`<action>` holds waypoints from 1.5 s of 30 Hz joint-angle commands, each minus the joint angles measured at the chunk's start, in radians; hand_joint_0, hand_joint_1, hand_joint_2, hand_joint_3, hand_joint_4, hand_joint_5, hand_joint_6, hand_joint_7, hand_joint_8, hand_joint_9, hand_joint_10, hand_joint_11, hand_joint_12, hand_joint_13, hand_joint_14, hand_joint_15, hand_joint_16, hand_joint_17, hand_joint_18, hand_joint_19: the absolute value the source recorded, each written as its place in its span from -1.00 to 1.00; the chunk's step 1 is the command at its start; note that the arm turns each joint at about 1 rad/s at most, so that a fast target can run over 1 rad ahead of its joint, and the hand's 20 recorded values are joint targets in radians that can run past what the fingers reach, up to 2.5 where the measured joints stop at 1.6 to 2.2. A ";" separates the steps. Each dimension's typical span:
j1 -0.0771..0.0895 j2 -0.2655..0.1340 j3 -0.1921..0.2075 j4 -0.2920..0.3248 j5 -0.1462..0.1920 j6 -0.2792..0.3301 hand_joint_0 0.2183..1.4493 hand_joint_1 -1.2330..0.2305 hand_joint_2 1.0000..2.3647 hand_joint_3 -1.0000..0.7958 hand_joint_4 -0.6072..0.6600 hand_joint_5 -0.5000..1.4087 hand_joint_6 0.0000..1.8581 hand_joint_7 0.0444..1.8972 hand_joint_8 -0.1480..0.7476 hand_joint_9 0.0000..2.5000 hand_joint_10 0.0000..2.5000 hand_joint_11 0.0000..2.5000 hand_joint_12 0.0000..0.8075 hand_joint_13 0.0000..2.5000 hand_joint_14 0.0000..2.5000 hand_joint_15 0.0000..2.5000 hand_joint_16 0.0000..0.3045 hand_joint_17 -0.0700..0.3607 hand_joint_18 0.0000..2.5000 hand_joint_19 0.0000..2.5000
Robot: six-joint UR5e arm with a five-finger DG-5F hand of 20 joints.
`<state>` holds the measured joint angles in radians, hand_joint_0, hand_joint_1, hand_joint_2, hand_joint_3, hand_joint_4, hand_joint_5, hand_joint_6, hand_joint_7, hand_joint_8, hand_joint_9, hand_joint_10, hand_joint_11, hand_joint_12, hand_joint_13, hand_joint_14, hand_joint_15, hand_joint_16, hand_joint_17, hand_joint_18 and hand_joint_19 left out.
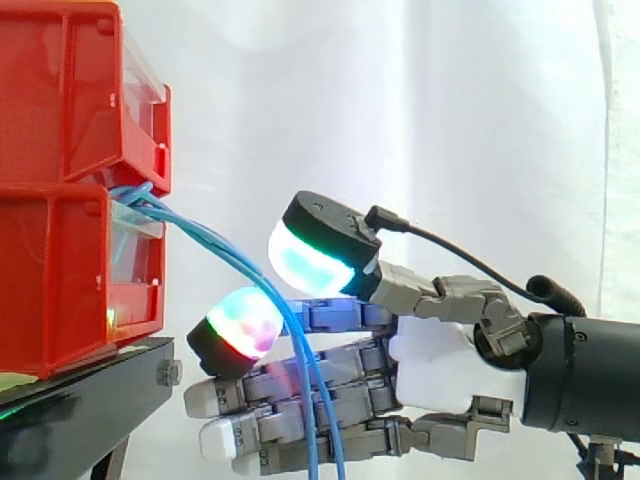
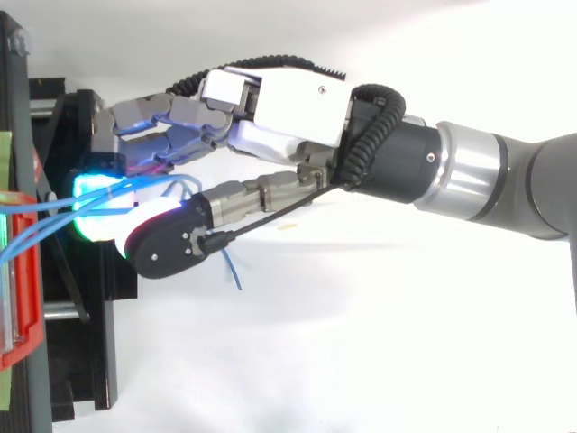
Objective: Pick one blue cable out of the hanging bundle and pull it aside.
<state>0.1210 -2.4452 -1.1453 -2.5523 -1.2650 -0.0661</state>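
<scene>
A white curtain (image 1: 450, 100) is hanging behind everything. The arm (image 2: 487, 176) is reaching in from the right toward two stacked red bins (image 1: 60, 110) that are sitting on a black stand (image 1: 90, 400). The hand (image 1: 445, 365) is holding its fingers (image 1: 300, 385) stretched out and close together, with the thumb (image 1: 315, 250) lifted apart above them. The blue cables (image 1: 205, 236) are spilling from between the bins and arcing down through the gap between the thumb and the fingers, nothing pinching them.
</scene>
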 commanded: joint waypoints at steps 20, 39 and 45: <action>-0.030 0.035 0.061 -0.144 -0.056 -0.004 -0.47 0.05 -0.99 -0.33 0.22 -0.63 -0.06 -0.11 -0.02 -0.39 -0.99 -0.73 -0.17 -0.47 -0.99 -0.74 -0.71 -0.21 -0.62 -0.77; -0.043 0.041 0.082 -0.178 -0.056 -0.011 -0.38 -0.29 -0.99 0.07 0.12 -0.62 0.02 -0.14 0.07 -0.33 -0.99 -0.69 -0.07 -0.39 -0.99 -0.73 -0.64 -0.10 -0.52 -0.80; -0.044 0.046 0.101 -0.243 -0.056 -0.021 -0.32 -0.36 -0.98 -0.17 0.08 -0.65 0.03 -0.16 -0.06 -0.40 -0.99 -0.65 -0.20 -0.45 -0.99 -0.71 -0.70 -0.20 -0.59 -0.77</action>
<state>0.0769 -2.4029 -1.0492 -2.7692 -1.3208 -0.0854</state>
